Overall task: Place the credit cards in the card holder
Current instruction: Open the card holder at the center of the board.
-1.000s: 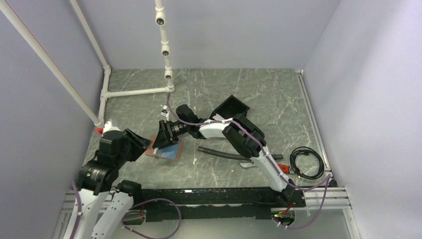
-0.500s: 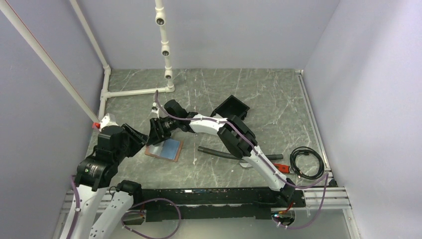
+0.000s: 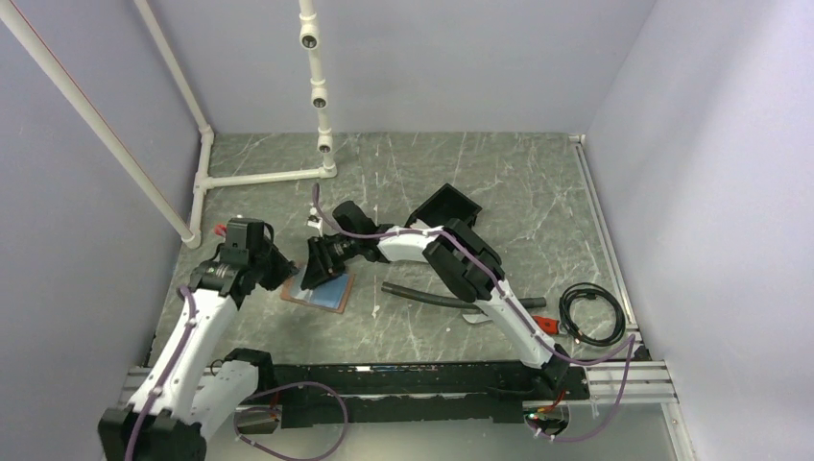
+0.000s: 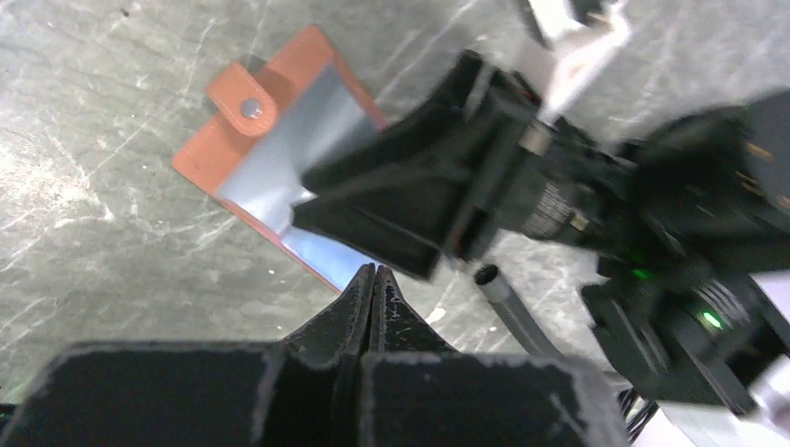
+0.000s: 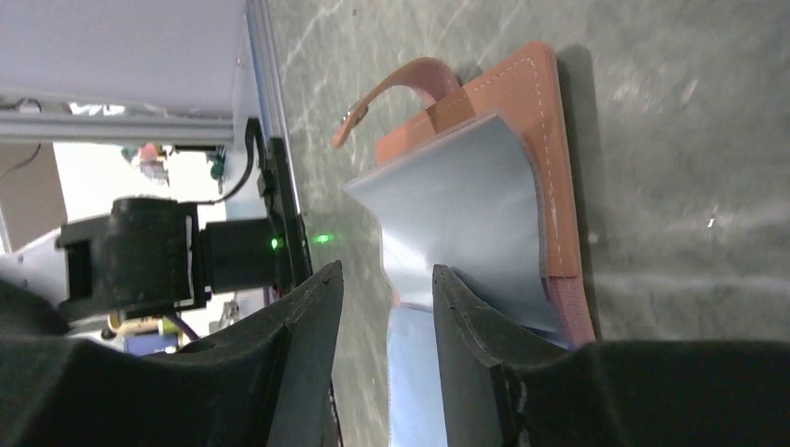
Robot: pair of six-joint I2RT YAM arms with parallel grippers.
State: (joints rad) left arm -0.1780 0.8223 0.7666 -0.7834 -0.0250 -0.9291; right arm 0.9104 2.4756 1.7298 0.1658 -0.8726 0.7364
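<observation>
Fingers (image 4: 349,307) of the left claw (image 4: 374,277) are seen pressed together tip to tip. The tips are held well above the table, by the left end of the card holder (image 4: 307,51).

The right claw (image 5: 387,272) is held with its fingers partly spread, and a gap is left between them. Within that gap the near corner of a grey-blue plastic sleeve (image 5: 466,196) is seen, and one finger is laid over the sleeve's face; the sleeve is not seen to be pinched. The sleeve is bowed upward and is rested on the open tan-brown leather card holder, whose stitched border is exposed along one side. A lighter blue sleeve (image 5: 410,382) is seen beneath it, close to the claw. A leather strap (image 5: 391,93) with a snap is curled up from the holder's left edge.

The holder is laid flat on the grey marbled table (image 3: 499,173), left of centre, with a claw on either side of it. Farther out, a black box (image 3: 446,206) is set behind the right arm, a black hose (image 3: 422,295) is laid to the right of the holder, and a coiled black cable (image 3: 590,312) is placed near the table's right edge. A white pipe frame (image 3: 259,178) is stood at the far left corner.
</observation>
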